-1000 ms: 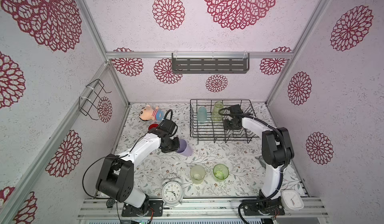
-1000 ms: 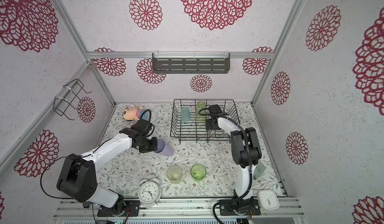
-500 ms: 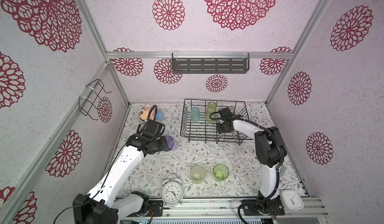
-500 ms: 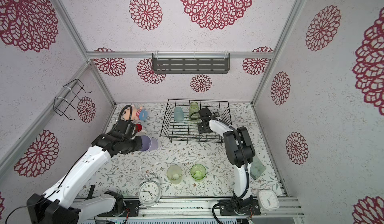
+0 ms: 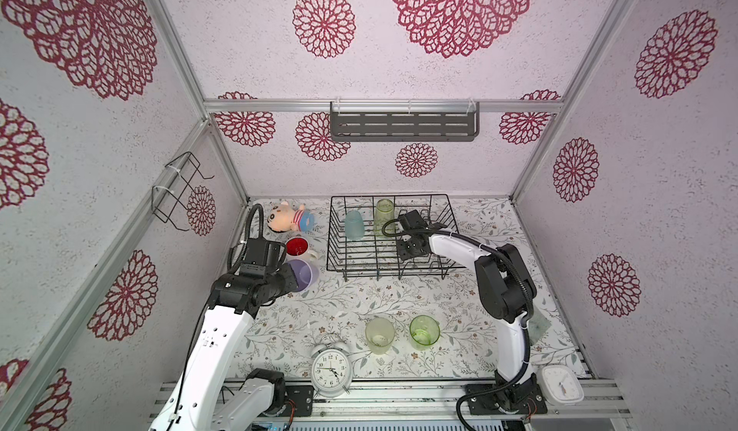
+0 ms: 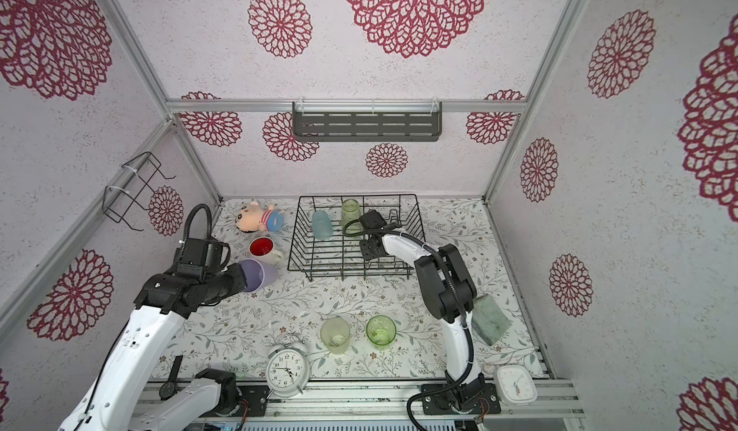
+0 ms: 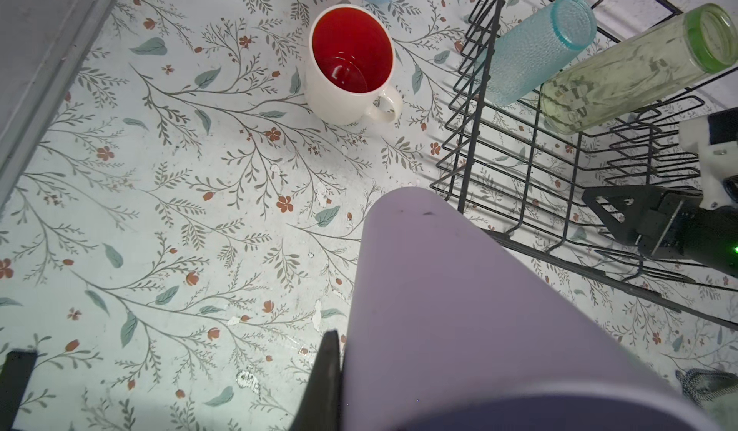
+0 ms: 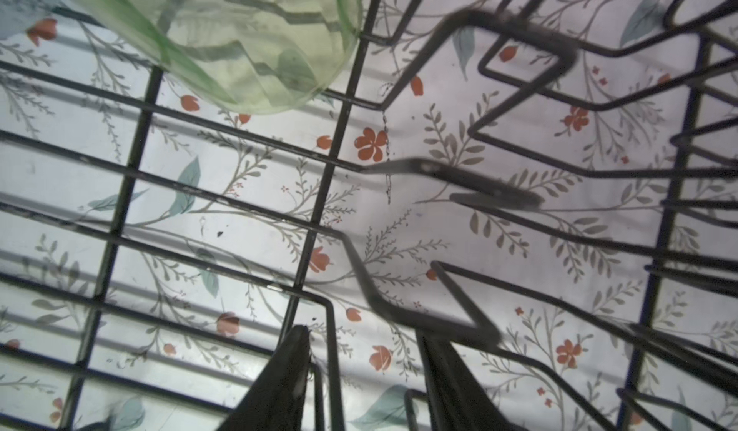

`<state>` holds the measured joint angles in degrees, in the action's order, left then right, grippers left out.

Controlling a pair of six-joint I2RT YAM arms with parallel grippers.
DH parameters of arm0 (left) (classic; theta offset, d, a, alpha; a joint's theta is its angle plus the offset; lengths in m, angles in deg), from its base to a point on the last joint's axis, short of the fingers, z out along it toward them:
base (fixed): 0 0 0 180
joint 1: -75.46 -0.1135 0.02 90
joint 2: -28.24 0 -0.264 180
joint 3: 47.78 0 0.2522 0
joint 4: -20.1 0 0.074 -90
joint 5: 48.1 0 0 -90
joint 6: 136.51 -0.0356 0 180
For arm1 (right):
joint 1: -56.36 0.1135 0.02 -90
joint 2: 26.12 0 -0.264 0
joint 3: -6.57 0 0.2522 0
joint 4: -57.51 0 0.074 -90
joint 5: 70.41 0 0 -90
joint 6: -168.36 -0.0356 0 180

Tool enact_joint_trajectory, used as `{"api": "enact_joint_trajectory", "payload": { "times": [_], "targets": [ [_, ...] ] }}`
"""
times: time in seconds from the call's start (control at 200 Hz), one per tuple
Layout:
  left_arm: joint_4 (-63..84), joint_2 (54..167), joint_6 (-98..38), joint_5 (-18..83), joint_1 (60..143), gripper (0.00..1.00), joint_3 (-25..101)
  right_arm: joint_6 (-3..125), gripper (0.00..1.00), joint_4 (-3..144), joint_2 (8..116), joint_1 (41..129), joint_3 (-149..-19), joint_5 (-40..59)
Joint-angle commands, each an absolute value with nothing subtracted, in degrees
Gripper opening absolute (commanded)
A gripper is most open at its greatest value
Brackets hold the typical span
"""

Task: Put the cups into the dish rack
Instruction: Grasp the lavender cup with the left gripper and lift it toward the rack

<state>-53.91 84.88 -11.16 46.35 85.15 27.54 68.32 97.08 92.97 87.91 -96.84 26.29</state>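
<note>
Legible writing: hour numerals on the dial of the alarm clock [image 5: 331, 371], bottom centre in both top views. The markings on the white square timer [image 5: 561, 385], lower right, are too small to read.
Dish rack [image 5: 335, 249]: stands on the floral table [image 5: 339, 301], centre of both top views, towards the back wall.
Rack contents: light-blue cup [image 5: 354, 225] and yellow-green tumbler [image 5: 384, 213], side by side in the far left part. Both are base-up and leaning.
Mug [image 5: 297, 247]: white with a red inside, upright and empty. It is on the table just left of the rack, below the plush toy [image 5: 287, 217].
Loose tumblers: pale green tumbler [image 5: 379, 334] and bright green tumbler [image 5: 424, 331], upright, side by side, lower centre, right of the clock.
Left gripper [image 5: 288, 280]: clamped on the rim of the lilac tumbler [image 5: 305, 275].
Lilac tumbler position: tipped on its side, just below the mug, near the rack's front left corner.
Right gripper [image 8: 365, 335]: inside the rack, right of the two cups. The jaws stand apart astride an upright rack wire, with no cup between them.
</note>
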Motion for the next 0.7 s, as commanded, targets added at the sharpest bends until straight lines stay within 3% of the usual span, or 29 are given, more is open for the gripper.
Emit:
{"api": "enact_joint_trajectory", "payload": {
  "times": [0.0, 0.345, 0.5, 0.696],
  "targets": [
    [-52.19, 84.61, -11.33, 43.20, 84.86, 0.00, 28.74, 71.58, 0.49, 98.62, 91.64, 88.79, -97.54, 23.26],
    [-42.70, 83.77, -9.98, 29.38, 84.86, 0.00, 29.03, 73.14, 0.72, 93.69, 82.74, 88.79, -93.69, 23.58],
    [-39.37, 84.09, -9.02, 25.76, 84.86, 0.00, 29.31, 74.16, 0.73, 87.47, 74.75, 88.79, -87.50, 25.17],
    [-29.50, 85.67, -4.23, 13.62, 84.87, 0.00, 27.65, 72.03, 0.74, 76.55, 63.70, 88.79, -78.72, 21.76]
  ]
}}
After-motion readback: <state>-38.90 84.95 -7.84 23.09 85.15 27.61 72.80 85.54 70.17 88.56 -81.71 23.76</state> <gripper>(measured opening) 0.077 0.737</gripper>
